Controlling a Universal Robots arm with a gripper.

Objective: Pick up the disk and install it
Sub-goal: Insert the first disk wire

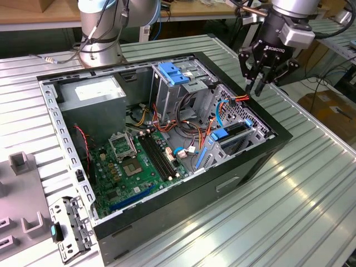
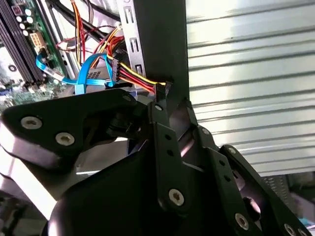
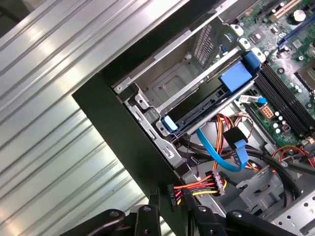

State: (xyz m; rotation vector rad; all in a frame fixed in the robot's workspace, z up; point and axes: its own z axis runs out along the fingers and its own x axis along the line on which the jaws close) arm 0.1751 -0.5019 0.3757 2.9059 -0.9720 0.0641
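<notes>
- Disk (image 3: 204,103) sat in the drive cage (image 1: 247,118) of the open computer case (image 1: 167,214), at the corner nearest the arm. Its blue carrier rails lay in line with the bay's slots.
- In the first wrist view you would have seen the disk standing on edge in its bay, with a blue tab at each end. The neighbouring bay in the same cage held nothing.
- Gripper (image 1: 259,84) hovered above the case rim, just over the cage and clear of the disk. Its fingers (image 3: 150,201) stood a little apart with the power connector between them.
- Power connector (image 3: 172,196), on its red, yellow and black leads, showed in the gap between the fingertips. You could not have told from these views whether a tip touched it.
- Blue data cable (image 3: 216,157) looped loosely beside the back of the disk. Its mating end was hidden, so note the connection as unconfirmed.
- Judgement: pick-up was done and the insertion looked complete or very nearly so. Whether the carrier had latched fully home could not be read.
- Motherboard (image 1: 133,167) and the ribbed metal table (image 1: 300,211) held no other drive.
</notes>
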